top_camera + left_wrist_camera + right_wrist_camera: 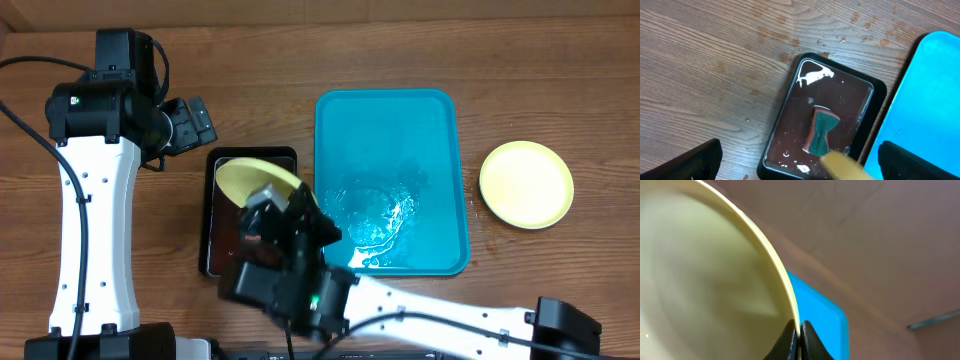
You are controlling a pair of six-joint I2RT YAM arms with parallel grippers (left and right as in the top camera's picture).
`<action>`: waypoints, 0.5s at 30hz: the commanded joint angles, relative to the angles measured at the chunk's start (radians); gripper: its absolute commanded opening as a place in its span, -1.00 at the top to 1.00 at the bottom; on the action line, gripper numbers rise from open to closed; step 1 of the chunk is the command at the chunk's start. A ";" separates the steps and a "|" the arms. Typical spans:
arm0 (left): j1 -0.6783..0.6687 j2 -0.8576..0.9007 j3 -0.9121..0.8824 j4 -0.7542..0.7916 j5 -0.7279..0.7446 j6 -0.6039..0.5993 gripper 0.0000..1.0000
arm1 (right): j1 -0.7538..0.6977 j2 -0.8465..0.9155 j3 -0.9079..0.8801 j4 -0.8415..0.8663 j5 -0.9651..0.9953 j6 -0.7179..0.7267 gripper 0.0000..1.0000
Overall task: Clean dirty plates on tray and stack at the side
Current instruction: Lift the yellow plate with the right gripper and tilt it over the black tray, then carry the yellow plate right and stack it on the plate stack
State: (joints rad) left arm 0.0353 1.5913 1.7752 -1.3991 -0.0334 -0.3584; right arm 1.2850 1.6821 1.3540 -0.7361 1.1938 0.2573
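Observation:
My right gripper (799, 340) is shut on the rim of a pale yellow-green plate (255, 177) and holds it tilted over the black tray (215, 160); the plate fills the left of the right wrist view (705, 280). Its edge pokes into the left wrist view (842, 167). A second pale yellow-green plate (526, 184) lies on the table right of the turquoise tray (385, 110), which is wet and holds no plates. My left gripper (797, 167) is open and empty above the black tray. The white plate is out of view.
The black tray (790, 85) holds dark water and a green-and-red sponge (821, 131). Wet spots mark the wooden table near the trays. The turquoise tray's edge shows at right in the left wrist view (920, 90).

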 commanded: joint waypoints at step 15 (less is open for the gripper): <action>0.002 0.002 0.013 0.000 -0.002 0.023 -1.00 | -0.788 -0.224 0.023 -0.027 -1.300 0.140 0.93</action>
State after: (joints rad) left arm 0.0353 1.5913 1.7752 -1.3991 -0.0334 -0.3584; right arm 0.6144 1.5948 1.3537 -0.7601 0.1581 0.3790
